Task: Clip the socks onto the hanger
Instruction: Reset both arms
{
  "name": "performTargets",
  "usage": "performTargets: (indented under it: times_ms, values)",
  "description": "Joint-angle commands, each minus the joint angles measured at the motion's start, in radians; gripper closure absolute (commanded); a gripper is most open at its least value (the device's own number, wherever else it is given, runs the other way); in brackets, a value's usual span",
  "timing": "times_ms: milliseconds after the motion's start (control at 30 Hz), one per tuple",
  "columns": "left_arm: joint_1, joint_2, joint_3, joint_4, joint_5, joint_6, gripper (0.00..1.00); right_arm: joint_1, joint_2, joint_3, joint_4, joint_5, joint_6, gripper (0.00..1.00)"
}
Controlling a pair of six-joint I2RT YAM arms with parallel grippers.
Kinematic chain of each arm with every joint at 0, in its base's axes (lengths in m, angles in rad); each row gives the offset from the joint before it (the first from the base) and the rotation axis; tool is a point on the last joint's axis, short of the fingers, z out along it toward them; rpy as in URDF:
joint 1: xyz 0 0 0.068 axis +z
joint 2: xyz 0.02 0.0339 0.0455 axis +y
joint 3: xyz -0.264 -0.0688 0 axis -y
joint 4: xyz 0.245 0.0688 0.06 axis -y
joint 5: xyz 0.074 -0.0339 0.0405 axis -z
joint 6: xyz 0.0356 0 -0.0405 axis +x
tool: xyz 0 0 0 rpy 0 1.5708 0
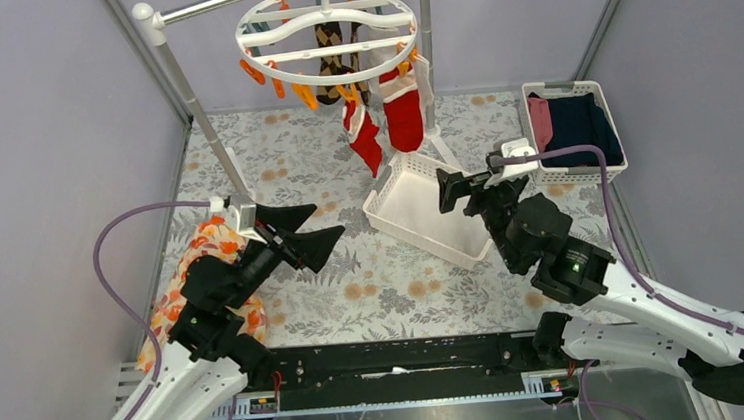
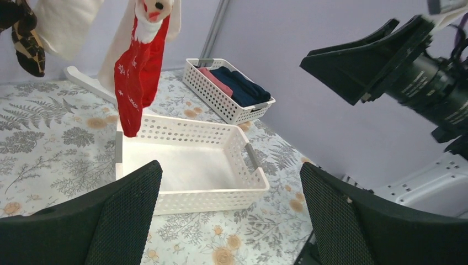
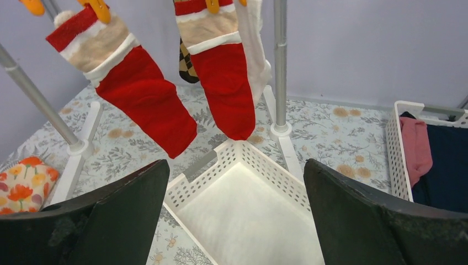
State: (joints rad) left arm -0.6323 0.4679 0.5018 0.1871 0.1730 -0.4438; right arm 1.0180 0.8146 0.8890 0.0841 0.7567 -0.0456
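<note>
Cloth with orange flowers [image 1: 202, 268] is lying at the left edge of the top view, beside the left arm. Right of it, the left gripper [image 1: 327, 222] is hovering over the patterned table, jaws released and holding nothing. At upper centre the hanger [image 1: 282, 75] is dangling from its rail, and the socks are hanging under it: a brown diamond pair [image 1: 332, 45] toward the back, a red pair [image 1: 403, 117] in front. Below them a white basket [image 1: 420, 238] is sitting bare inside. The right gripper [image 1: 444, 194] is floating at its right end, jaws likewise spread and carrying nothing. At far right a second basket [image 1: 564, 86] is keeping folded clothes.

No loose sock is showing anywhere, so the clipping is looking finished, or nearly; only the arms' retreat seems left.

Only the top view is giving the whole ring. The right wrist and top views are showing orange pins [image 3: 99, 8] biting the red cuffs and a whitish sock [image 3: 255, 49] touching the right-hand red one.
</note>
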Motion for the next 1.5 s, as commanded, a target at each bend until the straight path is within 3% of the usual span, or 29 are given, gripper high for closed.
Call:
performTargets:
  times_ms: [0, 233, 433, 1467]
  values:
    - [0.009, -0.033, 0.134, -0.296, -0.029, -0.015, 0.01, -0.006, -0.041, 0.007, -0.019, 0.084, 0.081, 0.0]
    - [0.009, -0.019, 0.318, -0.48, -0.076, 0.036, 0.01, -0.006, -0.053, 0.01, -0.01, 0.152, 0.187, 0.0]
    - [0.008, -0.008, 0.41, -0.544, -0.107, 0.061, 0.01, -0.006, -0.098, -0.006, 0.01, 0.132, 0.172, 0.0]
    - [0.009, -0.036, 0.402, -0.555, -0.092, 0.079, 0.01, -0.006, -0.157, -0.03, 0.029, 0.13, 0.143, 0.0]
